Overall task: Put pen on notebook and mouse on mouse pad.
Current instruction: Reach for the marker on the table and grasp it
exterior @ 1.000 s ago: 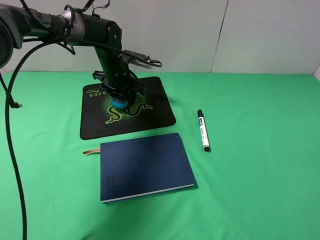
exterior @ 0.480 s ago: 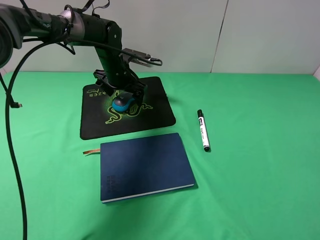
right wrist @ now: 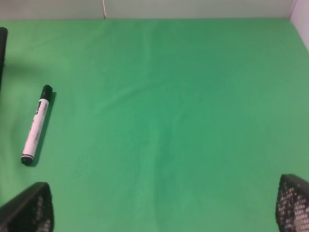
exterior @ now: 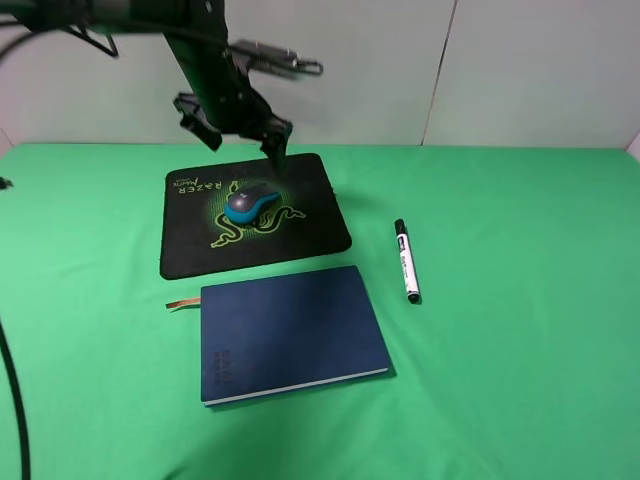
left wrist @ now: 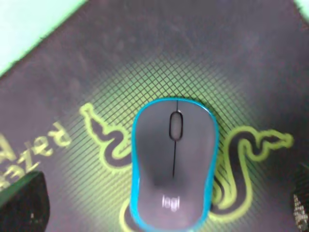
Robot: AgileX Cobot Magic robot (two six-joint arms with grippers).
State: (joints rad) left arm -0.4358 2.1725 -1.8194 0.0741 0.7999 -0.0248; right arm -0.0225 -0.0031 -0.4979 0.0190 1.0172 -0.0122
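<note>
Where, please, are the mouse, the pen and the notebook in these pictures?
mouse (exterior: pixel 248 198), exterior high view, on its grey top.
pen (exterior: pixel 406 262), exterior high view, mid white barrel.
notebook (exterior: pixel 290 330), exterior high view, middle of its navy cover.

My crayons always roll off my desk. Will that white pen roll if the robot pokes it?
Probably: the pen looks round and slim, lying flat on the green cloth, so a sideways nudge would likely roll it. It looks stiff, so it should lift in one piece. Its smooth barrel might slip if pinched near an end.
</note>
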